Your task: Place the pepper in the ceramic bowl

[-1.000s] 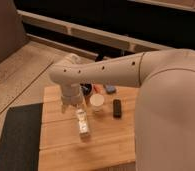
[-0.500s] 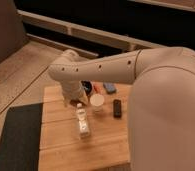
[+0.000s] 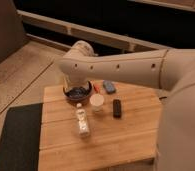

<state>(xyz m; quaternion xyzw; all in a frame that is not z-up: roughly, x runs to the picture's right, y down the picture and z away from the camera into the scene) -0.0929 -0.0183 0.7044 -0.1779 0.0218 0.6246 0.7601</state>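
The ceramic bowl (image 3: 77,94) is a dark, glossy round dish at the back left of the wooden table (image 3: 126,137). The pepper (image 3: 96,88) is a small red-orange piece lying on the table just right of the bowl. My arm reaches in from the right, and its wrist hangs over the bowl's back rim. My gripper (image 3: 71,84) is over the middle of the bowl's back rim and mostly hidden by the arm. The pepper lies apart from the gripper.
A blue-grey rounded block (image 3: 109,86) lies right of the pepper. A small white cup (image 3: 97,101) stands in front of the pepper. A black rectangular block (image 3: 117,108) lies right of the cup. A clear bottle (image 3: 82,122) lies on its side mid-table. A dark mat (image 3: 16,137) lies on the floor to the left.
My arm has lifted and drawn back toward the table's far edge, so the bowl now shows below the wrist. The things on the table have not moved.
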